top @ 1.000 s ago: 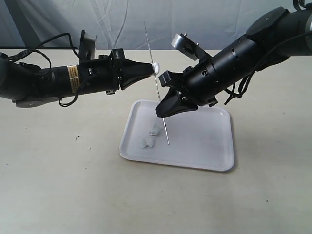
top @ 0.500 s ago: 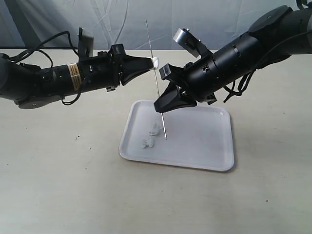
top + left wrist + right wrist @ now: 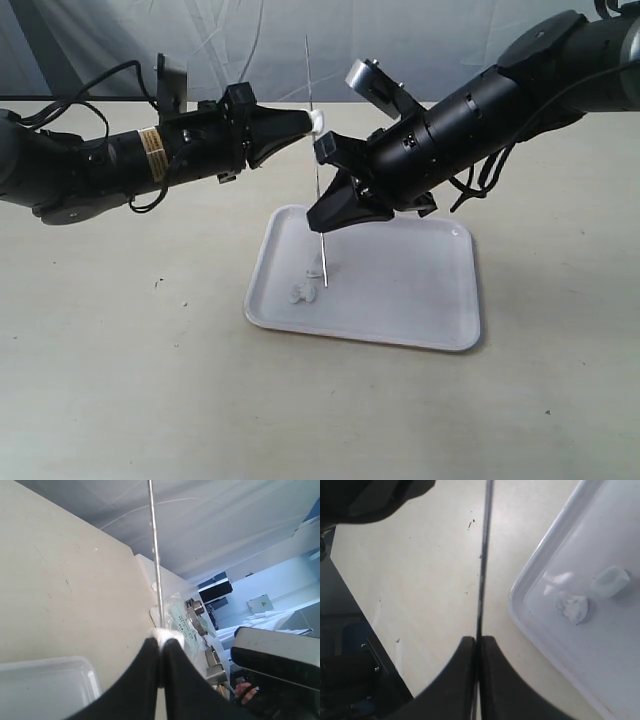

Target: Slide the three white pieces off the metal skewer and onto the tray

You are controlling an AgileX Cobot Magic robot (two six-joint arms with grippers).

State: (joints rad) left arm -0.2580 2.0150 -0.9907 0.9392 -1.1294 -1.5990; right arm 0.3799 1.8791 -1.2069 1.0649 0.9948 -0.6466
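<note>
Table (image 3: 120,380): tray (image 3: 420,300) holds two white pieces (image 3: 303,293); left gripper (image 3: 305,125) pinches third piece (image 3: 318,121), right gripper (image 3: 322,216) clamps skewer (image 3: 311,80)

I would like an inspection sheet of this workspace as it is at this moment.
surface: beige table, a few dark specks.
job's things: white tray flat on table; metal skewer held near upright over it; one white piece on skewer; two pieces lying in tray.
clutter: clear plastic packet and metal items beyond the bare table area.
grippers: left gripper shut on white piece; right gripper shut on skewer.
cables: black cables looping along left arm, more by right arm.
surroundings: grey curtain behind table.
</note>
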